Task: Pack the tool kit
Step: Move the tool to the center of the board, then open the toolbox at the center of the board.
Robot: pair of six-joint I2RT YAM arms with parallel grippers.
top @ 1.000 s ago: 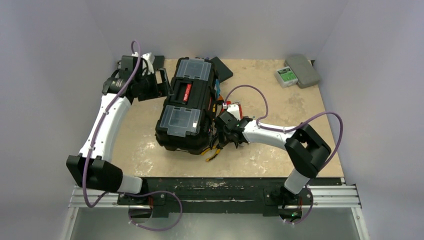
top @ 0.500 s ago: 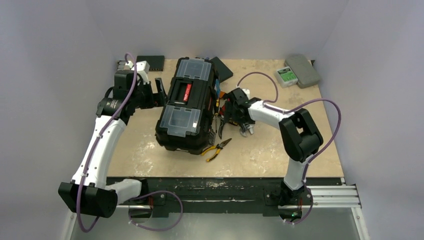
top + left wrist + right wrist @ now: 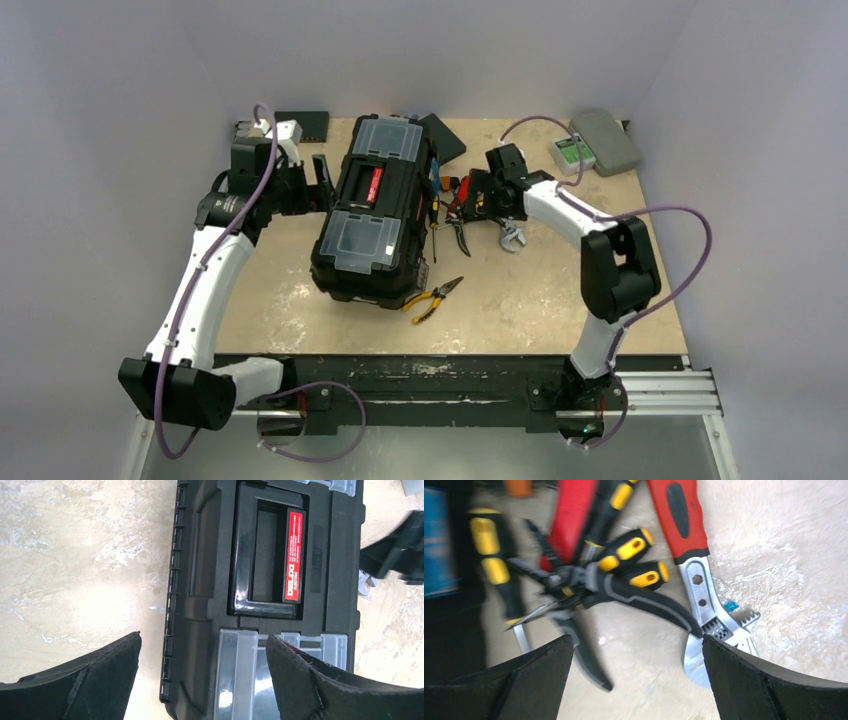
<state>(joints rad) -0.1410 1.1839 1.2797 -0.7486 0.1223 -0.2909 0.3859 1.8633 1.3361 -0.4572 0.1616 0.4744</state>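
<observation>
The black toolbox point(image 3: 372, 222) lies closed mid-table, with two clear lids and a red-marked handle point(image 3: 374, 185). My left gripper point(image 3: 321, 182) is open and empty above its left edge. In the left wrist view point(image 3: 202, 652) it straddles that edge, near a clear lid point(image 3: 250, 680) and the red label point(image 3: 294, 555). My right gripper point(image 3: 478, 200) is open and empty over a pile of tools point(image 3: 455, 205) right of the box. In the right wrist view point(image 3: 638, 645) it sits over a red-handled wrench point(image 3: 696, 575), black-yellow screwdrivers point(image 3: 626, 550) and dark pliers point(image 3: 594, 592). Yellow-handled pliers point(image 3: 435, 297) lie by the box's front corner.
A small flat black box point(image 3: 446, 136) lies behind the toolbox. A grey case point(image 3: 608, 140) with a green-labelled device point(image 3: 572, 151) sits at the back right corner. A dark flat piece point(image 3: 303, 122) lies at the back left. Walls close in on three sides.
My right arm has swung from the toolbox's front right corner back to the tool pile, with the yellow pliers lying on the table. My left gripper shifted slightly toward the toolbox.
</observation>
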